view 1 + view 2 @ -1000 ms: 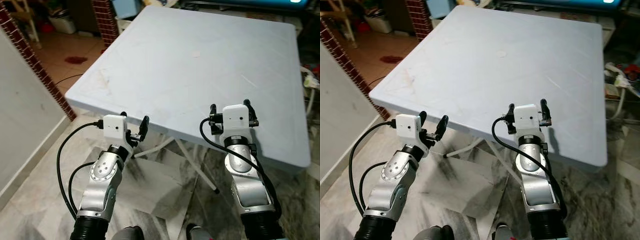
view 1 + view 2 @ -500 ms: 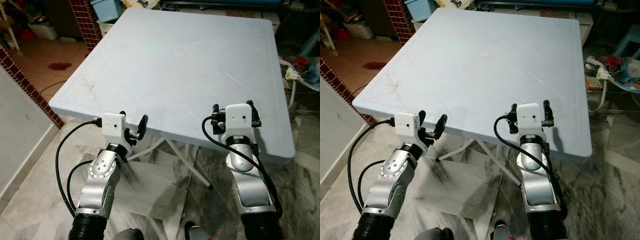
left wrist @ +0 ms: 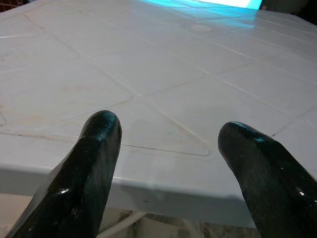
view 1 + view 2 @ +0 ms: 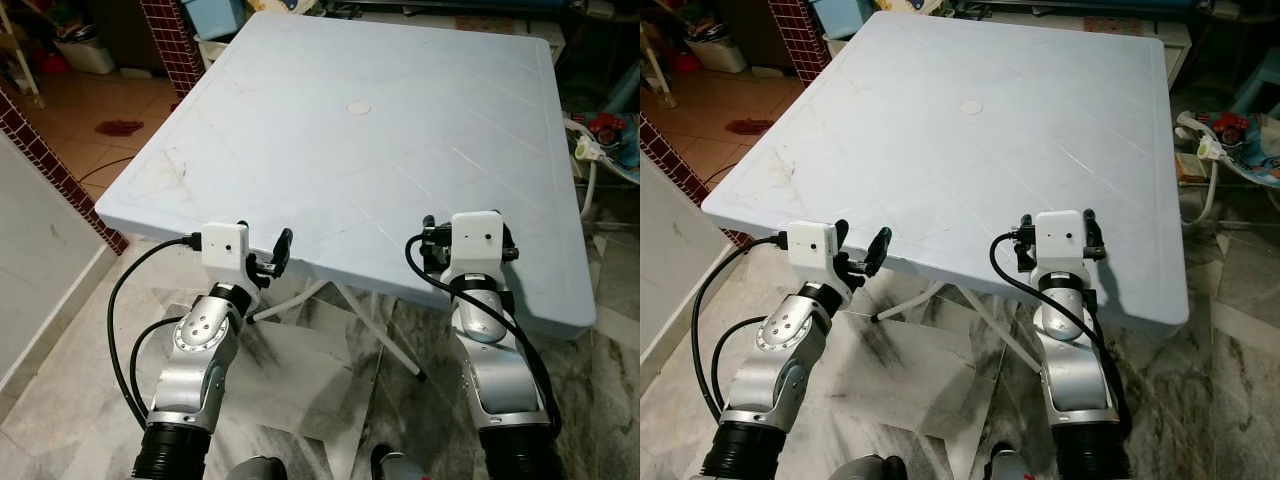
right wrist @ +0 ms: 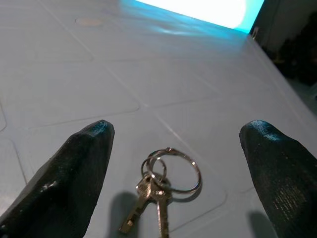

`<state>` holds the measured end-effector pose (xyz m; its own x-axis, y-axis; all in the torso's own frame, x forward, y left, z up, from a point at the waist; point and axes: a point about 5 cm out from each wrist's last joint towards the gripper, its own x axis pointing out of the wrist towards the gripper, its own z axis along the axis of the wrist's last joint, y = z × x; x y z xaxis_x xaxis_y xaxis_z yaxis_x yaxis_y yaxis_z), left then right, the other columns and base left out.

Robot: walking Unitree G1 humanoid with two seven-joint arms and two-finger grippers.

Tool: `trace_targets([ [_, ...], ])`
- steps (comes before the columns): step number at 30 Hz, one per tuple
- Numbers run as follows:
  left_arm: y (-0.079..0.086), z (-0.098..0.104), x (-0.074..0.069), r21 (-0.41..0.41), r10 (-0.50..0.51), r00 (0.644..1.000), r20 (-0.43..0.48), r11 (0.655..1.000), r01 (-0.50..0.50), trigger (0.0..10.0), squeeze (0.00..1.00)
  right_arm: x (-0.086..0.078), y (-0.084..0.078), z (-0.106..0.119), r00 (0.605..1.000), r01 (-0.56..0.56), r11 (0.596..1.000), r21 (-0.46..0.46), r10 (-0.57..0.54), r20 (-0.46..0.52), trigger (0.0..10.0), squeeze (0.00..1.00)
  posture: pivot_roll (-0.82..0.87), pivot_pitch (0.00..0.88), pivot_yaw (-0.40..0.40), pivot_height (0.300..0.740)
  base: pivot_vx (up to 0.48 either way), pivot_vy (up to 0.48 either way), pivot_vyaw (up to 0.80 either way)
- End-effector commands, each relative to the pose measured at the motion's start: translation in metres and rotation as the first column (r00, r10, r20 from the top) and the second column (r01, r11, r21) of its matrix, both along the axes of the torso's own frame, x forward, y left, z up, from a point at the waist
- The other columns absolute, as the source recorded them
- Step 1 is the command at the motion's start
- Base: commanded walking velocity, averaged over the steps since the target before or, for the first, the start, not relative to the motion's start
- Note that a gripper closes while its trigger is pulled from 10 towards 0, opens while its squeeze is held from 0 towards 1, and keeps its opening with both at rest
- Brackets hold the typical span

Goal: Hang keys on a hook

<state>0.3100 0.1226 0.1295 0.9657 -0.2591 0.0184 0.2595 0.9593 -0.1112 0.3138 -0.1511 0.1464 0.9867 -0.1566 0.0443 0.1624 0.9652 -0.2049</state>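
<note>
Jaws of the right gripper [image 5: 173,163] stand wide apart and hold nothing; those of the left gripper [image 3: 166,163] likewise stand apart, empty. Left eye view: both grippers sit at the near edge of the counter [image 4: 330,140], the left near its near-left corner, the right further along the same edge; the keys are too small to make out from here, and no hook can be made out. Right eye view: same arrangement, same bare pale top, one folding frame beneath. Left wrist view: two black fingers [image 3: 94,163] over the counter's rim, plain surface ahead. Right wrist view: one bunch of keys [image 5: 161,191] lies flat on the counter, below the jaws and between their lines. Count: two keys, it seems, on two overlapping rings [image 5: 173,168]. Long axis runs roughly along the gripper's reach, rings at the far end, blades toward the wrist. Right arm judged much the nearer; a short descent should bracket the bunch.
</note>
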Motion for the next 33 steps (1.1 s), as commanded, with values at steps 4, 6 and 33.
trace_targets([
  [4,0.008,0.002,-0.002,0.011,0.015,1.0,-0.002,1.0,-0.015,10.0,0.0,0.0,-0.002,-0.007,0.998,0.013,0.999,0.047,-0.01,-0.062,10.0,0.0,-0.01,0.206,0.091,0.74,0.0,0.0,0.0],
  [6,0.008,0.002,-0.002,0.013,0.016,1.0,-0.004,1.0,-0.016,10.0,0.0,-0.001,-0.001,-0.01,0.997,0.007,0.998,0.058,-0.002,-0.077,10.0,0.0,-0.01,0.208,0.091,0.74,0.0,0.0,0.0],
  [33,0.008,0.0,-0.008,0.014,0.025,1.0,-0.016,1.0,-0.024,10.0,0.0,-0.001,0.002,-0.022,0.987,-0.048,0.992,0.118,0.065,-0.147,0.0,0.0,0.0,0.218,0.078,0.74,0.0,0.0,0.0],
])
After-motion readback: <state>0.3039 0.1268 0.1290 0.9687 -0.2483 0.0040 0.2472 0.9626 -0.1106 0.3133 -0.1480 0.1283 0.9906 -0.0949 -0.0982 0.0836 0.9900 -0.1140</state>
